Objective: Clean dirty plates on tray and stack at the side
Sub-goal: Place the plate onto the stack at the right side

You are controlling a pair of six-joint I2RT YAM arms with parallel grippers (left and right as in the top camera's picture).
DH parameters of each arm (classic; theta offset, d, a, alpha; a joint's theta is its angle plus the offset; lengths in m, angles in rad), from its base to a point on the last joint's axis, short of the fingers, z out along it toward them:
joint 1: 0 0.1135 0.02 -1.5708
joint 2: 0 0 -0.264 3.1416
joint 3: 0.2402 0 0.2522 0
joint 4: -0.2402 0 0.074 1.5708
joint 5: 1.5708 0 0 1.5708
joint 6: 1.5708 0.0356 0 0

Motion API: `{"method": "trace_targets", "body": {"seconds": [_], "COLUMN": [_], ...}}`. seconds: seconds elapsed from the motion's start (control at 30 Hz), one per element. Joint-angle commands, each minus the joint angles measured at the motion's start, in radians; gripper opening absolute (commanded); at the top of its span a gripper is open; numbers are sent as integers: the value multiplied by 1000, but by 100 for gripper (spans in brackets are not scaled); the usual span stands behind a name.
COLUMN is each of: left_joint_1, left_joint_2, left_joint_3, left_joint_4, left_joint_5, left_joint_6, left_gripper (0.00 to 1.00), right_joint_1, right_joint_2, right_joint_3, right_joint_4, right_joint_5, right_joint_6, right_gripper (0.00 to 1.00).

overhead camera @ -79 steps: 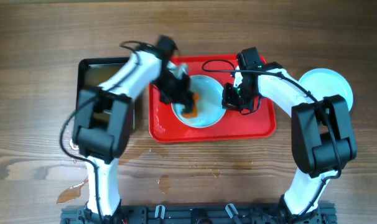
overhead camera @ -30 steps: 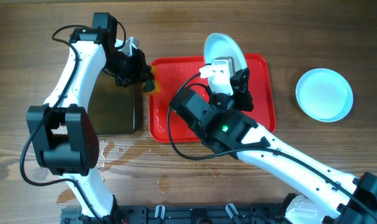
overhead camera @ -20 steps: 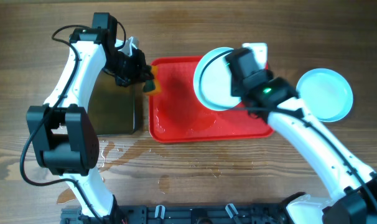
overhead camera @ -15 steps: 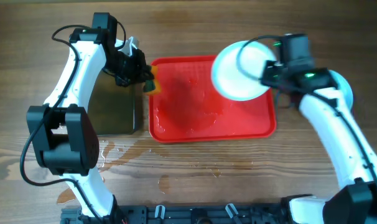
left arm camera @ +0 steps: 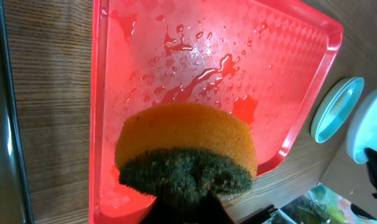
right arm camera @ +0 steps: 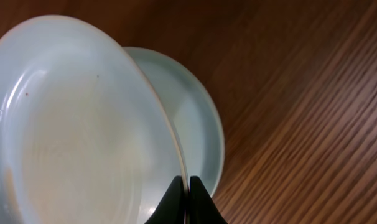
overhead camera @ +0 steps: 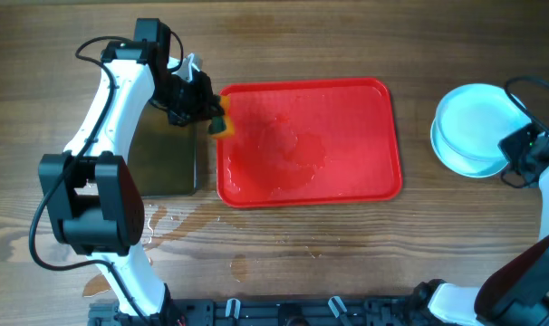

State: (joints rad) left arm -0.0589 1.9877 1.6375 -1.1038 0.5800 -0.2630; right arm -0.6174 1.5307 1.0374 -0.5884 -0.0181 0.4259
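Observation:
The red tray lies mid-table, wet and with no plates on it; it also shows in the left wrist view. My right gripper is shut on the rim of a pale-blue plate, holding it tilted just over another pale-blue plate on the table right of the tray. In the right wrist view the held plate overlaps the lower plate, fingers pinching its edge. My left gripper is shut on an orange and green sponge at the tray's left rim.
A black pan with brownish water sits left of the tray, under my left arm. Water puddles lie on the wood in front of the pan and tray.
My right arm lifted the plate off the tray and carried it right, over the plate at the side. The left arm moved the sponge to the tray's left rim, then stayed still.

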Motion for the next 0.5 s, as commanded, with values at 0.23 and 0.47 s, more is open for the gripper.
{"method": "trace_targets", "body": {"seconds": [0.23, 0.47], "left_joint_1": [-3, 18], "left_joint_2": [-15, -89], "left_joint_3": [12, 29], "left_joint_4": [0, -16], "left_joint_5": [1, -140], "left_joint_6": [20, -21], "left_gripper": [4, 4], "right_joint_1": [-18, -17], "right_joint_2": [69, 45], "right_joint_3": [-16, -8], "right_joint_4": [23, 12], "right_joint_5": [10, -373], "right_joint_6": [60, -8], "right_gripper": [16, 80]}}
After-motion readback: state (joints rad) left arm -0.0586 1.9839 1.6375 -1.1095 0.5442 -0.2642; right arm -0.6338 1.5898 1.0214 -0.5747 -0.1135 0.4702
